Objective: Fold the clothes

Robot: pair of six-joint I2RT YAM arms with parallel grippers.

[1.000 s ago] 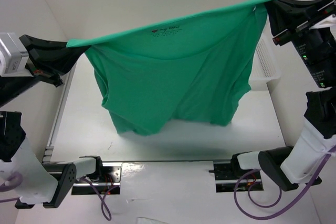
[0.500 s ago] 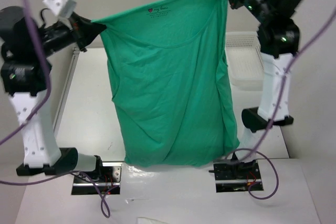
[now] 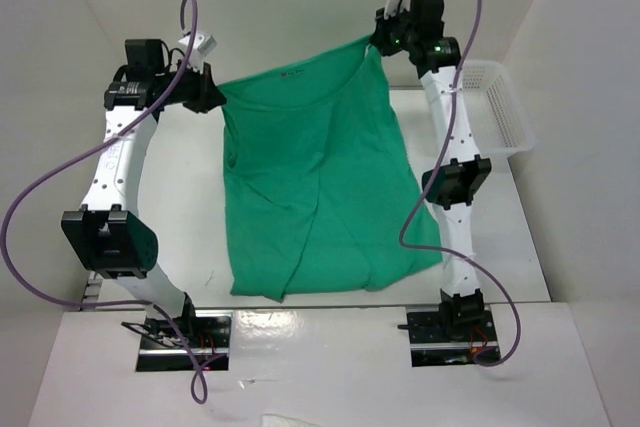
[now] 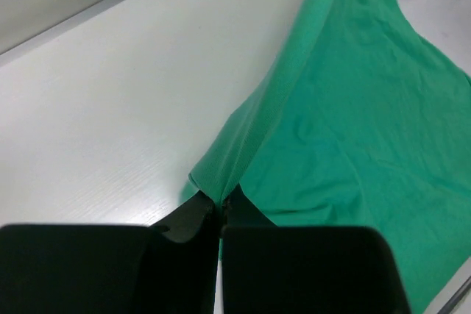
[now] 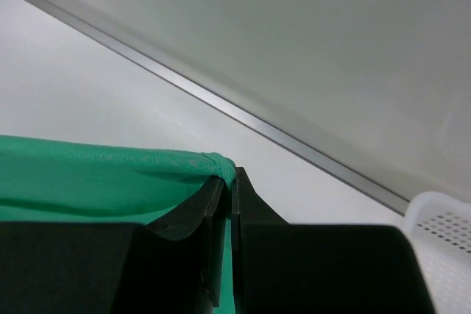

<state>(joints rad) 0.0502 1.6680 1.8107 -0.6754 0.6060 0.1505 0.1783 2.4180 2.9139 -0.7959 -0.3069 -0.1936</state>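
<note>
The plain green T-shirt (image 3: pixel 320 187) is stretched between its two shoulder corners, neckline at the far side, its wrinkled body sloping down onto the white surface (image 3: pixel 180 197). The left jaws pinch one shoulder corner tight; the right jaws clamp the other, near a white basket (image 3: pixel 500 112)

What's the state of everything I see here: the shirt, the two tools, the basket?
Green T-shirt, unfolded, spread wide, hanging from its two top corners.
Left tool, shut on one top corner of the shirt.
Right tool, shut on the other top corner.
White mesh basket, upright, right of the shirt.
</note>
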